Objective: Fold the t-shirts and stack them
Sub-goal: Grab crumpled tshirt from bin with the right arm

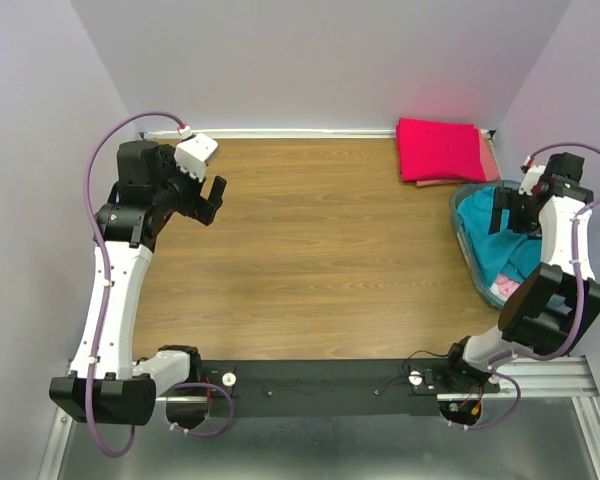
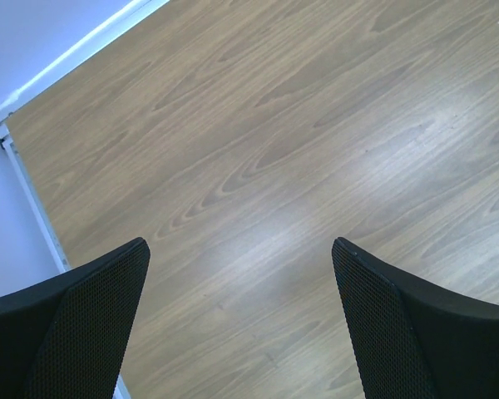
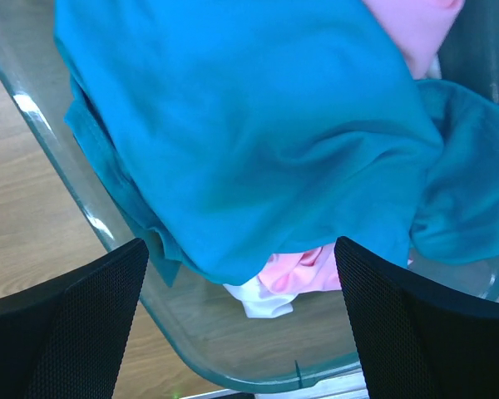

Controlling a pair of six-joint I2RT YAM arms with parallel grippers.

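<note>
Right wrist view: the right tool (image 3: 241,245) hangs wide open and empty over the basket (image 3: 224,353). In it a crumpled teal t-shirt (image 3: 258,141) covers most of the light pink t-shirts (image 3: 295,270); how many lie beneath cannot be told. At the far right corner of the surface (image 1: 310,250), a folded crimson-pink t-shirt (image 1: 440,148) hides all but the edge of a salmon t-shirt (image 1: 491,160). The left tool (image 2: 239,245), wide open, holds nothing above the wood.

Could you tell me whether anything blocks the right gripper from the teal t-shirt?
Nothing visible does: the right gripper hangs open above the teal t-shirt, which lies topmost in the basket.
</note>
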